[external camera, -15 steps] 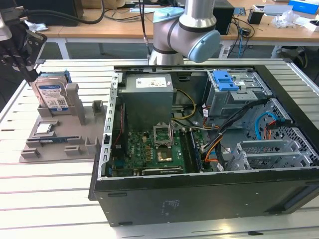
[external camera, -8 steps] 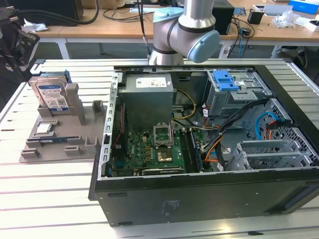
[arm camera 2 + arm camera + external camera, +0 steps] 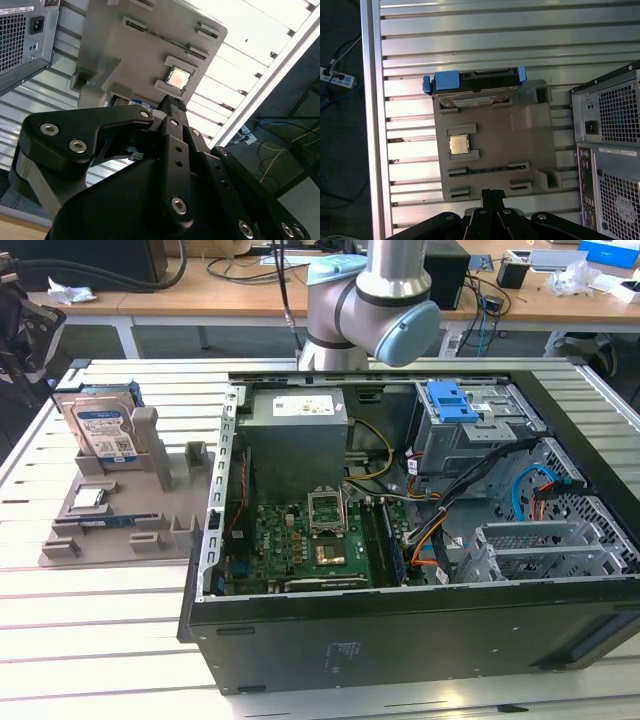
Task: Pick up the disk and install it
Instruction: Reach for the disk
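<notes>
"So, how do the jaws stand?"

"Clenched on nothing; the gripper (image 3: 492, 194) has its fingertips pressed together, by the near edge of the grey holder (image 3: 530, 145)."

"And the disk?"

"Well ahead of the jaws; the disk (image 3: 475, 82) stands on edge in the holder's far slot, blue frame around it, untouched."

"Anything between?"

"The small square chip (image 3: 459, 144) lies flat in its recess, between the jaws and the disk; the computer case (image 3: 610, 150) sits off to one side of them, on the slatted table (image 3: 470, 30)."
</notes>
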`<state>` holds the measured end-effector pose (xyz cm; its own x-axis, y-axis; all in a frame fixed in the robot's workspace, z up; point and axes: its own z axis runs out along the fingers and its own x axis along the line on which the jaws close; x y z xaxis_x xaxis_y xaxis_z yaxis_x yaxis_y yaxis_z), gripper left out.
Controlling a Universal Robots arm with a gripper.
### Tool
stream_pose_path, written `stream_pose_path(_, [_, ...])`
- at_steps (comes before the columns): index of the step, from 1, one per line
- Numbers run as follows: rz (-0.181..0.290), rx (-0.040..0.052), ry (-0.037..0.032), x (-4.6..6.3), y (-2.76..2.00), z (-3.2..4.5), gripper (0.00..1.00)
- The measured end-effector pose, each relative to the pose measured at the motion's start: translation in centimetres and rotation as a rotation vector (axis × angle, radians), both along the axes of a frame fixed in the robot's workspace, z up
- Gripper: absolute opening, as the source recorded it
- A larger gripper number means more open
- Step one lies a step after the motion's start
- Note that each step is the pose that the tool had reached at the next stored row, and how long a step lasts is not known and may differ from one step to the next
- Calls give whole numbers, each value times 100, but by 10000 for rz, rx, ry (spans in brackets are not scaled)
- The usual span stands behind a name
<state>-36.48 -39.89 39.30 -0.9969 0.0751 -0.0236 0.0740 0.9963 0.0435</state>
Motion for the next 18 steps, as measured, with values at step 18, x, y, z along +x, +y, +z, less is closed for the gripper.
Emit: stream_pose_path(18, [-1, 0, 0, -57, 0, 0, 10])
